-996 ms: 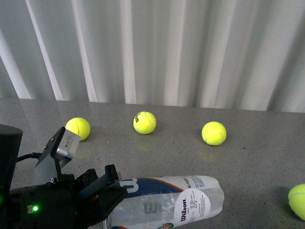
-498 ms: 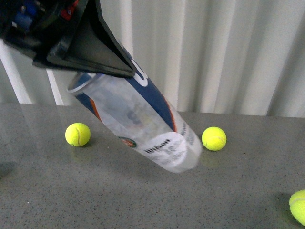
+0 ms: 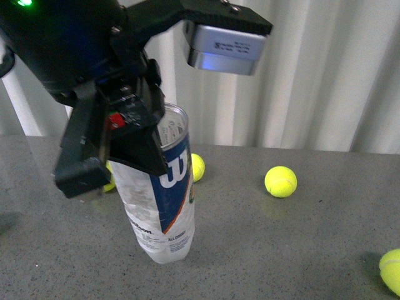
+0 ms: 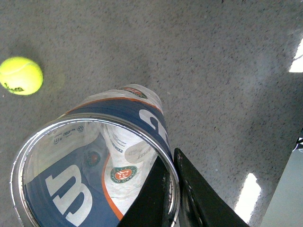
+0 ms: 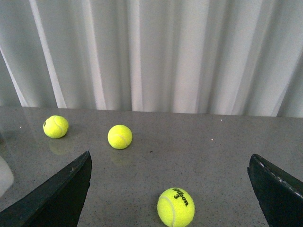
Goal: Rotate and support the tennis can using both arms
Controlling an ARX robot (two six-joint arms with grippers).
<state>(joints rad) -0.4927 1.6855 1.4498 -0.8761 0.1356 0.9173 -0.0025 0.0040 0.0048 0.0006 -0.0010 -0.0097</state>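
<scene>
Left pincer [image 4: 171, 187] pinches the rim of the tennis can [image 3: 164, 206], one finger inside; it stands nearly upright toward the surface's [image 3: 300, 250] near edge. Right pincer [image 5: 169, 158] gapes, holding nothing. Seemingly empty, light, slick, thin-walled: probably best steadied gently low down.

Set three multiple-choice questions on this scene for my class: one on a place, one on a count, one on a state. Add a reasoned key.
1. Where does the left gripper hold the tennis can?
A. at its open rim
B. at its base
C. round its middle
2. How many tennis balls show in the right wrist view?
A. one
B. three
C. five
3. The right gripper is:
A. shut on a ball
B. shut on the can
C. open and empty
Key: 1A, one finger sits inside the rim, one outside; 2B, three lie on the grey table; 3C, its fingers stand wide apart, nothing between.
</scene>
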